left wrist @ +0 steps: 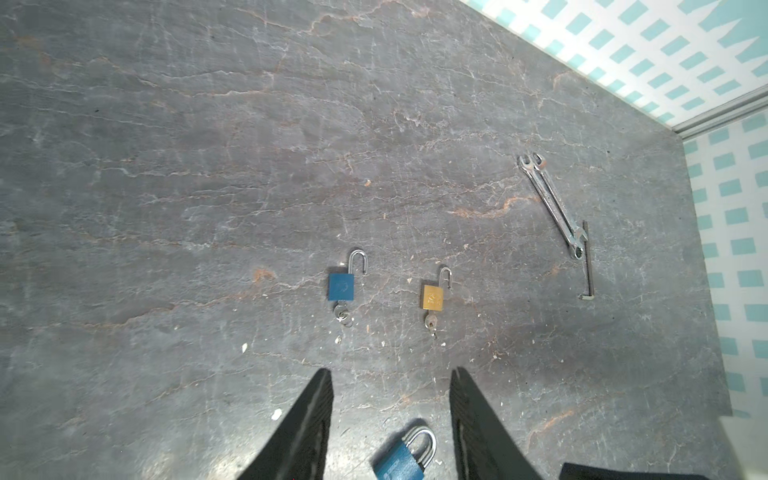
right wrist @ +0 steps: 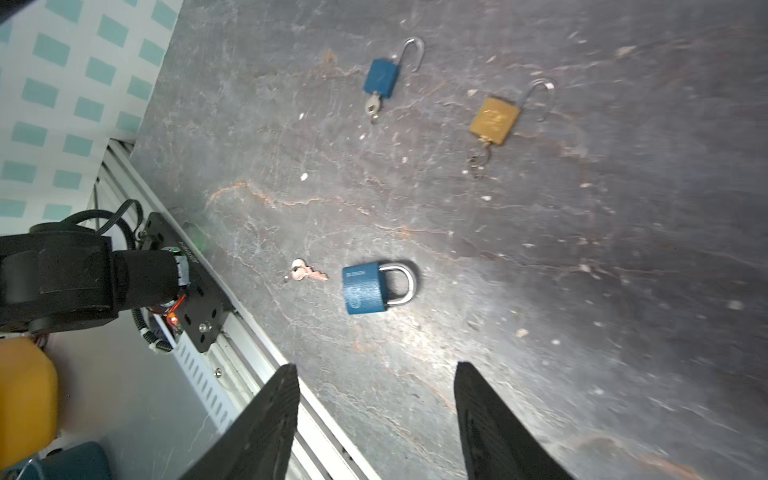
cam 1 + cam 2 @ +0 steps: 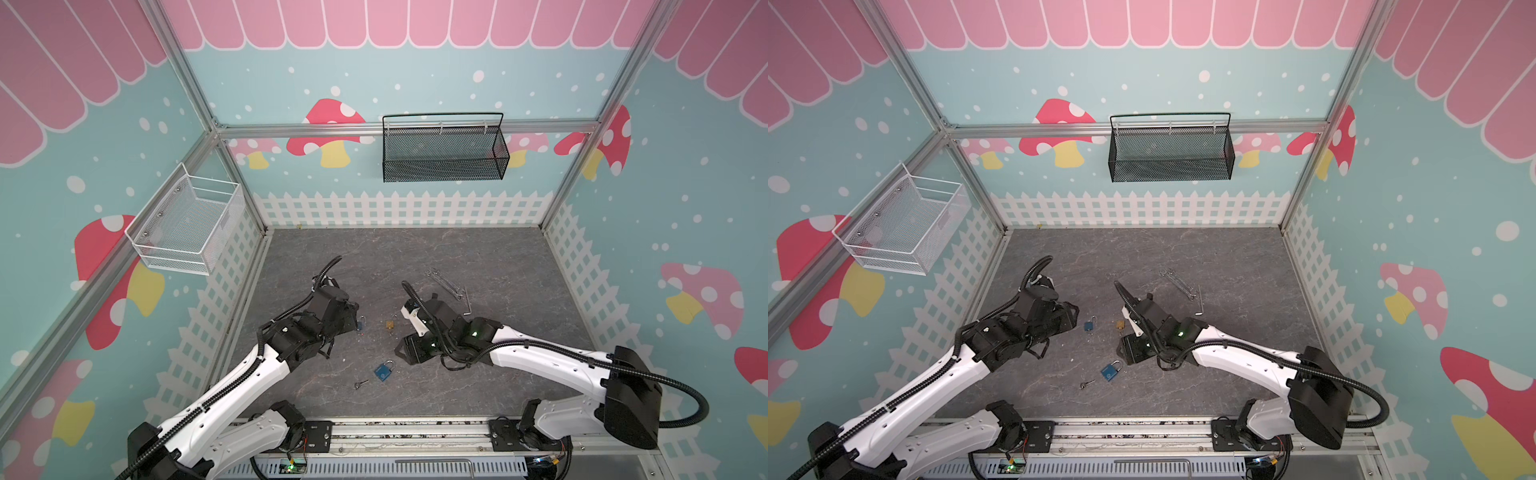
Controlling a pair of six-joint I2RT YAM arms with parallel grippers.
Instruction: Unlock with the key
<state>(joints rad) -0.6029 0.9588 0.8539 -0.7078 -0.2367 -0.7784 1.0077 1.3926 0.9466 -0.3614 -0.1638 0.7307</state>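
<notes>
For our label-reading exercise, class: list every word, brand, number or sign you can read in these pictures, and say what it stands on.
Nothing can be read for certain.
Large blue padlock: a line of small print and a round emblem on its body, too blurred to read.
Gold padlock: a stamped mark, too blurred to read.
Small blue padlock: a faint emblem, unreadable.

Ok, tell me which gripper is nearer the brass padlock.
Right. The right gripper hangs just robot-side of the brass padlock; the left gripper is farther off, past the open blue padlock.
</notes>
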